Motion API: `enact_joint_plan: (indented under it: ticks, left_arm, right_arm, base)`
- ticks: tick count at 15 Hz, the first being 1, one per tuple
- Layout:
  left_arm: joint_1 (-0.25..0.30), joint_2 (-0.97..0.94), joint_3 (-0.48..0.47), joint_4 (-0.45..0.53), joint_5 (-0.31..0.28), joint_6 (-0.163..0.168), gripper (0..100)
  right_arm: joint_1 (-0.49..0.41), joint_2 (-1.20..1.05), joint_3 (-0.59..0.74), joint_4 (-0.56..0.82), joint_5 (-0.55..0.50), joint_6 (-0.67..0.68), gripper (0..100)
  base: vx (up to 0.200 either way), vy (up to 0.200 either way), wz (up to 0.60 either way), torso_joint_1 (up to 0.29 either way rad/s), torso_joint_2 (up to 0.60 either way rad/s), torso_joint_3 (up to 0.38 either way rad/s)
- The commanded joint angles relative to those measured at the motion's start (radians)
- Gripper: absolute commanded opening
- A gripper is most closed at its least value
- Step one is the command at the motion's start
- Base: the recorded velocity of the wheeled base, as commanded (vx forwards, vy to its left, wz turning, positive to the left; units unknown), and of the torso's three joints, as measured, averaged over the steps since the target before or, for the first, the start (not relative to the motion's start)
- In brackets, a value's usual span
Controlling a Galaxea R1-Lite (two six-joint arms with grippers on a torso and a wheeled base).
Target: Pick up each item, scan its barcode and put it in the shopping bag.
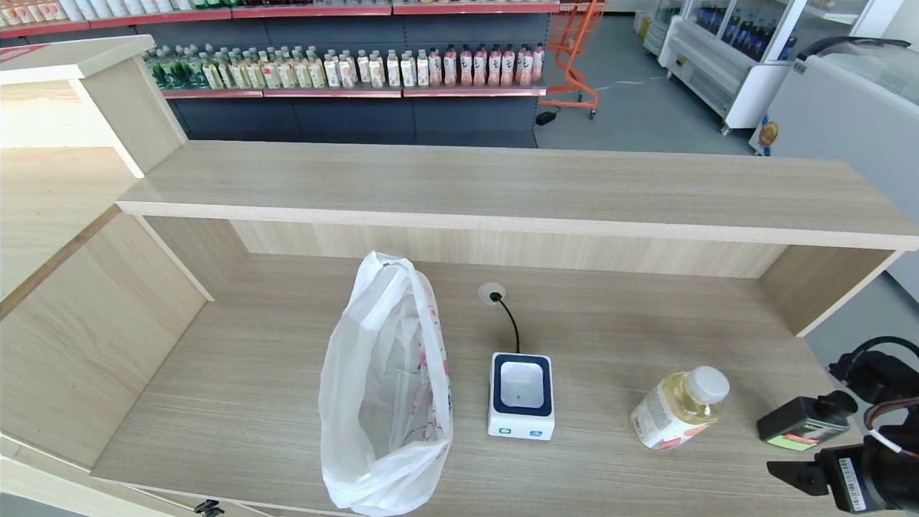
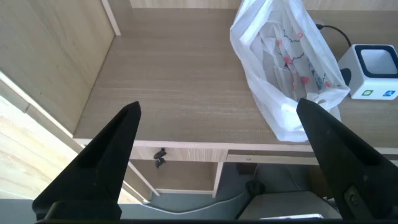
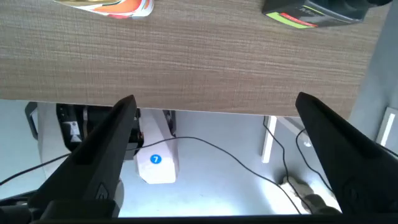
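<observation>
Both gape wide and empty: the right claw [image 3: 214,106], not the left claw [image 2: 217,109], is nearer the bottle [image 1: 678,408], ahead-left on the tabletop [image 1: 610,323].

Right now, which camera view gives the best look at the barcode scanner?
The head view: the scanner sits whole on the counter between the shopping bag and the bottle, its window facing up. The left wrist view catches the scanner past the bag, cut by the frame edge.
</observation>
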Motion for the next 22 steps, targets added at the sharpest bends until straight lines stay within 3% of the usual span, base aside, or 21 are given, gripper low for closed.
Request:
enact_joint_plan:
  ticks: [1,5,10,15,22]
  left_arm:
    - [0.0,0.0,0.001,0.0,0.0,0.0,100]
    - [0.0,0.0,0.0,0.0,0.0,0.0,100]
    - [0.0,0.0,0.0,0.0,0.0,0.0,100]
    - [0.0,0.0,0.0,0.0,0.0,0.0,100]
    - [0.0,0.0,0.0,0.0,0.0,0.0,100]
  right_arm:
    - [0.033,0.127,0.023,-0.054,0.026,0.007,100]
    - [0.166,0.219,0.028,-0.217,0.033,0.069,100]
    - [0.174,0.293,0.06,-0.325,0.032,0.069,100]
    - [0.186,0.436,0.074,-0.565,0.03,0.069,100]
    - [0.241,0.557,0.074,-0.772,0.029,0.066,100]
  base:
    - [0.0,0.0,0.0,0.0,0.0,0.0]
    - [0.0,0.0,0.0,0.0,0.0,0.0]
    - [0.0,0.0,0.0,0.0,0.0,0.0]
    - [0.0,0.0,0.0,0.0,0.0,0.0]
    - [0.0,0.0,0.0,0.0,0.0,0.0]
